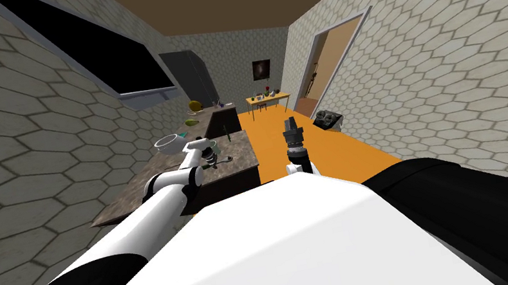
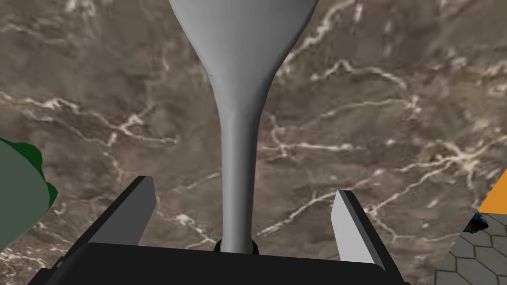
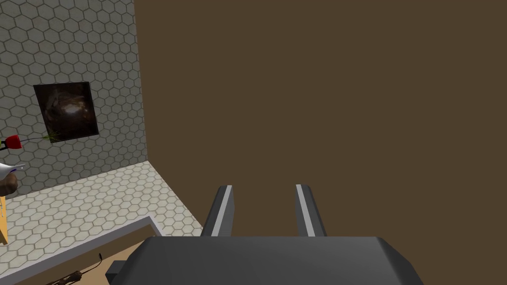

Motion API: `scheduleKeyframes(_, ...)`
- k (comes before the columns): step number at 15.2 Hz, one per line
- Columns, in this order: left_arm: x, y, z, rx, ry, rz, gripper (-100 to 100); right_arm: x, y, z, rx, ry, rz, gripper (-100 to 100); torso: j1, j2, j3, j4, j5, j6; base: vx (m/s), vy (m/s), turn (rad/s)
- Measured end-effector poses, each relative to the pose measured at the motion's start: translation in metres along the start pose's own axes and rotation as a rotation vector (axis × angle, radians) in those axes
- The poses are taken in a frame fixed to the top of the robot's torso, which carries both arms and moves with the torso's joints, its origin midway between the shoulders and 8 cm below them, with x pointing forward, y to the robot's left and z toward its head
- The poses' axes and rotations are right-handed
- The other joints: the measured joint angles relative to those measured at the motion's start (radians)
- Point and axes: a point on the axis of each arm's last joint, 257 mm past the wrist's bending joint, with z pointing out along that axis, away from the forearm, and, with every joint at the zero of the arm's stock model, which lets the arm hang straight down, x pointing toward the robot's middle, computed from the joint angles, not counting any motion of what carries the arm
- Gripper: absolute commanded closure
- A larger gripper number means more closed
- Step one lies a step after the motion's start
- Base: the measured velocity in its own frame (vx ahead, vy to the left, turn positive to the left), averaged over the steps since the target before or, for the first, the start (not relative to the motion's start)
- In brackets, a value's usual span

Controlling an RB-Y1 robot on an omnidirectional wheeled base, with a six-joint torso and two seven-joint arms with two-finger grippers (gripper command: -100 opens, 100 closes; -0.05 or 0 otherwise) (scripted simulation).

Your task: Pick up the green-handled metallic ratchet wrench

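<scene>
The ratchet wrench [image 2: 238,148] lies on a brown marbled counter [image 2: 396,99], its grey metal shaft widening toward the head; a sliver of its green handle peeks out at the gripper's body. My left gripper [image 2: 243,188] hangs just above it, open, one finger on each side of the shaft and neither touching it. In the head view the left gripper [image 1: 209,152] points down over the counter [image 1: 237,165] near its front end. My right gripper [image 1: 291,125] is raised over the orange floor, and in the right wrist view the right gripper [image 3: 265,198] has a narrow gap and nothing in it.
A grey-green object [image 2: 17,198] sits on the counter close beside the left finger. A pale bowl [image 1: 166,143] and yellow-green items [image 1: 193,122] lie further along the counter. A small table [image 1: 268,98] stands at the far wall, a doorway [image 1: 325,72] to the right, a dark object [image 1: 328,119] on the floor.
</scene>
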Motion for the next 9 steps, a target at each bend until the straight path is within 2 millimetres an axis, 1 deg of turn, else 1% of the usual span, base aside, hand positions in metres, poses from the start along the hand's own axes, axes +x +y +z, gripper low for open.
scheduleKeyframes(1, 0.000, 0.000, 0.001, 0.002, 0.000, 0.000, 100, 0.000, 0.000, 0.000, 0.000, 0.000, 0.000, 0, 0.000, 0.000, 0.000, 0.000, 0.000, 0.000, 0.000, 0.000, 0.000)
scheduleKeyframes(6, 0.000, -0.001, 0.001, 0.004, 0.000, 0.000, 100, 0.000, 0.000, 0.000, 0.000, 0.000, 0.000, 0, 0.000, 0.000, 0.000, 0.000, 0.000, 0.000, 0.000, 0.000, 0.000)
scheduleKeyframes(9, -0.002, -0.004, -0.013, 0.002, -0.002, 0.001, 100, 0.000, 0.000, 0.000, 0.000, 0.000, 0.000, 0, -0.001, 0.001, 0.001, 0.001, -0.001, 0.000, 0.001, -0.002, 0.004)
